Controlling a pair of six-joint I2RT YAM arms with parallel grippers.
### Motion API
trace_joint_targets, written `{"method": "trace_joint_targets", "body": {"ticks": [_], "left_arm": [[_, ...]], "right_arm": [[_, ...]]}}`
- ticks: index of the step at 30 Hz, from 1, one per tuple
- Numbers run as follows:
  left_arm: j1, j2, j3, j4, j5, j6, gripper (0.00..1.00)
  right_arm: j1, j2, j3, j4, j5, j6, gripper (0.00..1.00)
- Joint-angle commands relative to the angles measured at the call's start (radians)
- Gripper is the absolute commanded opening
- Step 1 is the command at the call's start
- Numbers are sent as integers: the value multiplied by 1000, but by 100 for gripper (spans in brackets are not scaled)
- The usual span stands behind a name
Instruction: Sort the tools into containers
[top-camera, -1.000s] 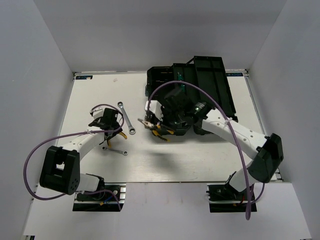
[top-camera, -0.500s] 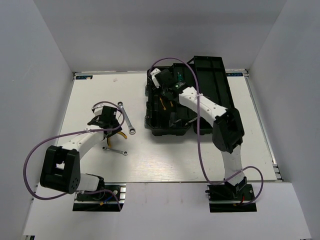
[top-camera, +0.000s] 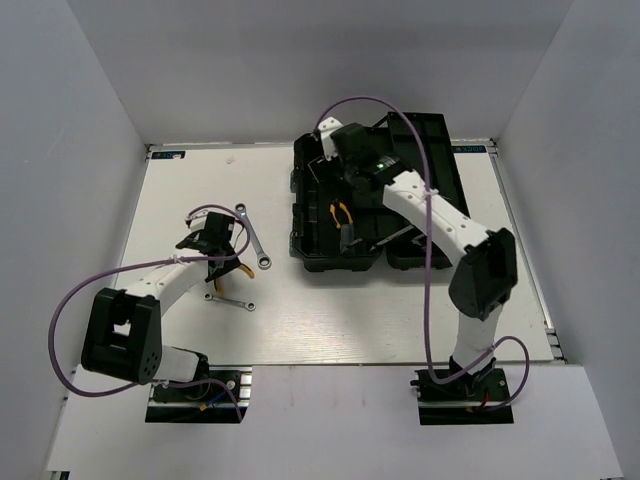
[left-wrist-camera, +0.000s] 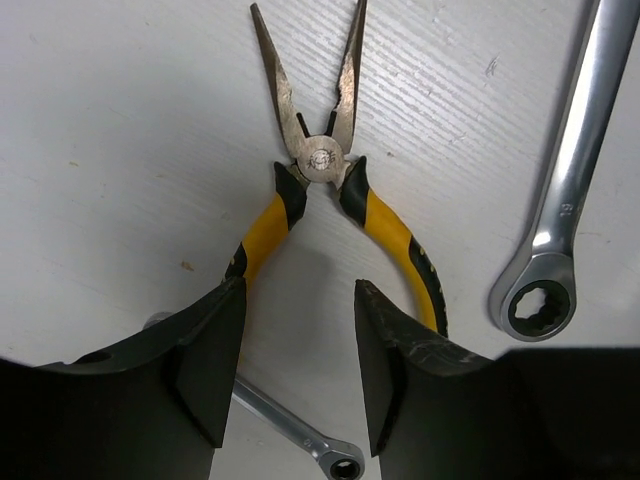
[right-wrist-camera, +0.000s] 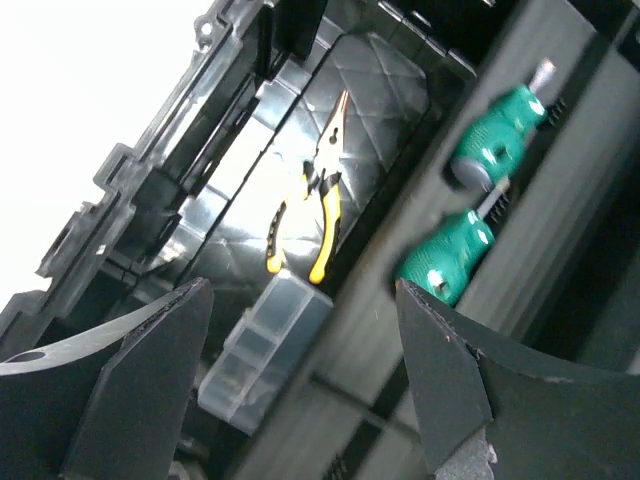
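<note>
Left hand (left-wrist-camera: 300, 335) of mine hangs half open just above the needle-nose pliers with yellow-and-black handles (left-wrist-camera: 318, 165), one finger over each spread handle, gripping nothing yet. Those pliers lie flat on the white bench (top-camera: 400, 310), long axis running straight away from my wrist — pointed steel tips ahead, splayed in a narrow V, handle ends under my fingers. Just to their right in the wrist view lies the longer silver ring wrench (left-wrist-camera: 560, 200), roughly parallel, ring end toward me. The shorter silver wrench (left-wrist-camera: 300, 445) crosses just behind the handles. So three tools wait outside.

My right hand (right-wrist-camera: 302, 300) hovers wide open and empty over the big black plastic toolbox (top-camera: 450, 150). The other yellow-handled pliers (right-wrist-camera: 305, 215) lie in its main well, tip pointing away from a small clear parts box (right-wrist-camera: 265, 335), and two stubby green-handled screwdrivers (right-wrist-camera: 500, 130) sit one behind the other in the neighbouring channel — about half done, by my reckoning.
</note>
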Motion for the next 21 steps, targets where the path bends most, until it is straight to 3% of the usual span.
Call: {"method": "trace_joint_targets", "body": {"ticks": [1,13,20,21], "left_arm": [[7,-19,-5,-41,-11,-23,58],[53,76,-5,-41,-10,-23,57],[53,118,-32,-9,24,-23,20],[53,108,-32,-9,24,-23,10]], "right_arm": [[-28,-107,-72,34,-75,67,80],[-75,-345,-311,93,-204,111,80],[-98,-469,-389,96,-277,137,80],[-97,-476,-403,96,-284,137,80]]}}
